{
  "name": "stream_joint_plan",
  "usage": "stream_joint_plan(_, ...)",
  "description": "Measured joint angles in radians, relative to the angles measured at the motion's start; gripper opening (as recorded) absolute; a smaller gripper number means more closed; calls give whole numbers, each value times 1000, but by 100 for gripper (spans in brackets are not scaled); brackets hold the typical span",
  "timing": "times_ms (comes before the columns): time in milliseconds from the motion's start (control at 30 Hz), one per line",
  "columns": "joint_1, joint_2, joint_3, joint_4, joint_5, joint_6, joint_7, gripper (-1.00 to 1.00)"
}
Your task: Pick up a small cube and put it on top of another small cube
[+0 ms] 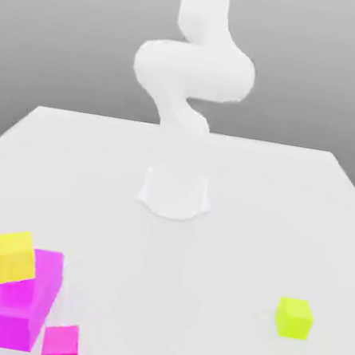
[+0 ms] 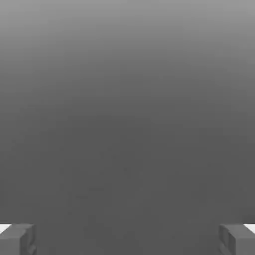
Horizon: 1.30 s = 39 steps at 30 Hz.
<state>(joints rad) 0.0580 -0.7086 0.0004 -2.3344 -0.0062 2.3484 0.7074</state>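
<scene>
Exterior view — 1 lime cube [image 1: 294, 318], 1 yellow cube [image 1: 15, 256], 2 magenta blocks [image 1: 0, 298].

A small lime cube [image 1: 294, 318], plain and yellow-green, is seen resting flat on the white table [image 1: 248, 208], upright and turned slightly so that two side faces are shown. It is placed near the front edge, toward the exterior view's right, well in from the right edge. It is set well apart from everything else on the table, untouched and with nothing stacked on it.
</scene>
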Motion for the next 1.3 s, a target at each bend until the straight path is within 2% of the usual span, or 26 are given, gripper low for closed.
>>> stream_joint_plan(400,248,441,28,-166,-3,234,-467,0)
stream_joint_plan(733,398,804,111,-302,-33,426,-830,0)
stream_joint_plan(933,440,1022,75,-288,-104,586,-830,0)
stream_joint_plan(967,450,1055,63,-281,-112,612,-824,-100)
stream_joint_plan(1167,455,1072,58,-278,-117,624,-820,-100)
stream_joint_plan(1300,433,977,86,-297,-87,548,-843,-100)
